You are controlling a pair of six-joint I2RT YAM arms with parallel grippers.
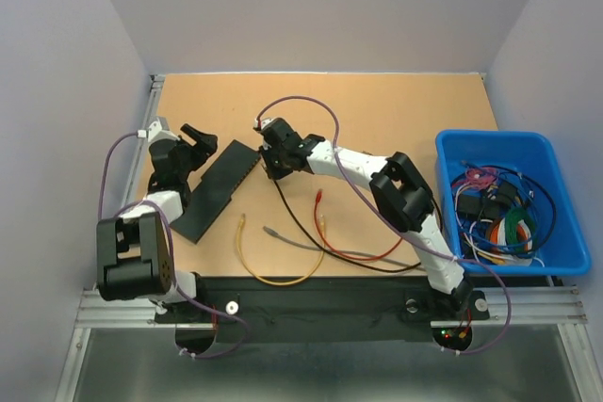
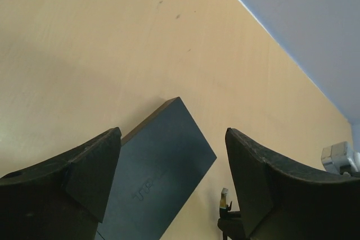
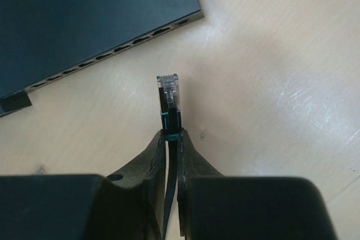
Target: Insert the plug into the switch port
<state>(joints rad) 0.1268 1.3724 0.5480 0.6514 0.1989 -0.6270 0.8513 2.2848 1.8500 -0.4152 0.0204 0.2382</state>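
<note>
Clenched tight, the jaws of the right gripper [image 3: 171, 139] pinch the black cable [image 3: 171, 184] just behind its boot, so the clear plug [image 3: 168, 91] sticks out past the fingertips toward 12 o'clock in the right wrist view. The plug hangs over bare table [image 3: 270, 82], apart from the switch [image 3: 84, 21], which fills that view at 10 to 11 o'clock. The switch's row of ports [image 3: 112, 50] runs along its edge facing 5 o'clock; the plug is near that row but in none of them.

Released, the jaws of the left gripper [image 2: 173, 139] stand wide with nothing between the fingers [image 2: 84, 178]. Between them, in the left wrist view, lies one end of the switch's dark top, and the plug peeks in at 5 o'clock beside the right-hand finger.

From above, the switch lies flat on a slant, its length running from 7 o'clock to 1 o'clock. The left gripper is by its far end on the 9 o'clock side, and the right gripper is just off the same end at 3 o'clock. The black cable trails from there toward 5 o'clock. A yellow cable [image 1: 250, 265], a grey cable [image 1: 292, 240] and a red cable [image 1: 367, 251] lie loose near the table's 6 o'clock edge. A blue bin [image 1: 565, 233] at 3 o'clock holds a tangle of cables [image 1: 495, 214].
</note>
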